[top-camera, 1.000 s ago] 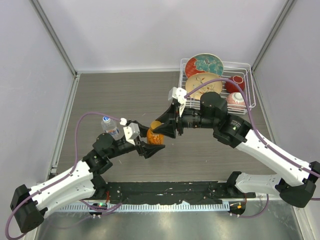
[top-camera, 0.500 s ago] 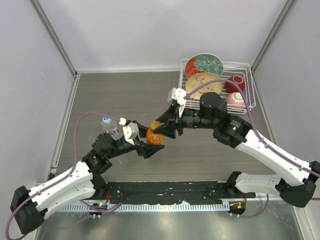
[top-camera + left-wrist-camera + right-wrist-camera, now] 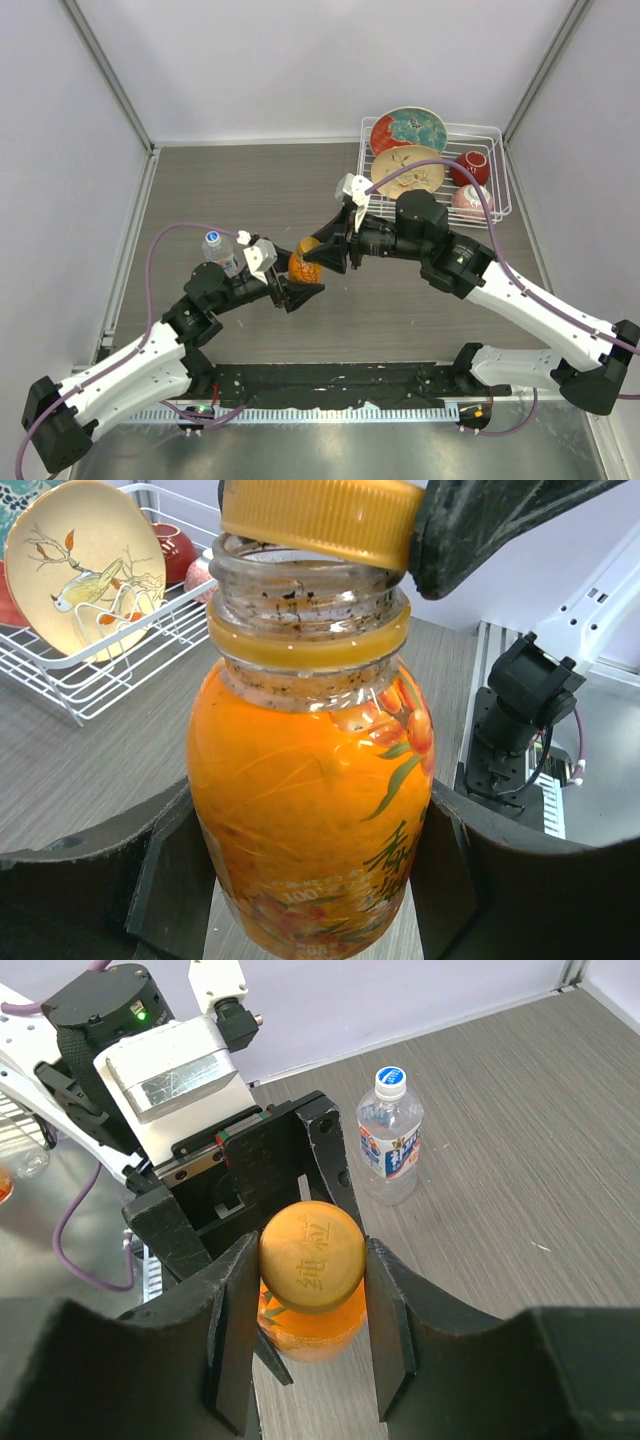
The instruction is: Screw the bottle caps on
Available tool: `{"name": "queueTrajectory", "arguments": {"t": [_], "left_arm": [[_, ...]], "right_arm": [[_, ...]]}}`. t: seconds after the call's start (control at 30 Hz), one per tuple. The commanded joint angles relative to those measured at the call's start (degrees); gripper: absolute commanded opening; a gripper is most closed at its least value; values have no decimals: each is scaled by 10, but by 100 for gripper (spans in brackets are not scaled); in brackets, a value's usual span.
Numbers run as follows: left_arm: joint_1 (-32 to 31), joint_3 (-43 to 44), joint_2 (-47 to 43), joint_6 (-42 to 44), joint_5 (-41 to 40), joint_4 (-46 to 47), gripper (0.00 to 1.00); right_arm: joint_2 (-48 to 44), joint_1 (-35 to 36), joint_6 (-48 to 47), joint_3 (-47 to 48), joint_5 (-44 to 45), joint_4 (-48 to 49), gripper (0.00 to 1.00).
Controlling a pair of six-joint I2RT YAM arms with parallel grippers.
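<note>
My left gripper (image 3: 297, 281) is shut on the squat orange bottle (image 3: 298, 268), holding it by its body; the bottle also fills the left wrist view (image 3: 312, 820). My right gripper (image 3: 322, 262) is shut on the amber-orange cap (image 3: 312, 1257) and holds it tilted over the bottle's open threaded neck (image 3: 305, 590); the cap (image 3: 320, 518) rests askew on the rim. The clear water bottle (image 3: 220, 254) stands to the left with its white cap (image 3: 390, 1080) on top, and also shows in the right wrist view (image 3: 390, 1150).
A white wire rack (image 3: 500, 180) at the back right holds patterned plates (image 3: 410, 128) and red bowls (image 3: 470, 167). The rack also shows in the left wrist view (image 3: 120, 660). Grey walls close the table on three sides.
Both grippers with the orange bottle and its cap have shifted slightly left and toward the back. The water bottle has not moved.
</note>
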Motion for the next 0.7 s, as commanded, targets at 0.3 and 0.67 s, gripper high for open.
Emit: {"name": "queueTrajectory", "arguments": {"t": [0.3, 0.67], "left_arm": [[11, 32, 3, 39, 83, 35, 0], [9, 31, 1, 45, 118, 18, 0]], "right_arm": [[11, 7, -20, 89, -8, -177, 7], [30, 8, -18, 102, -44, -172, 6]]}}
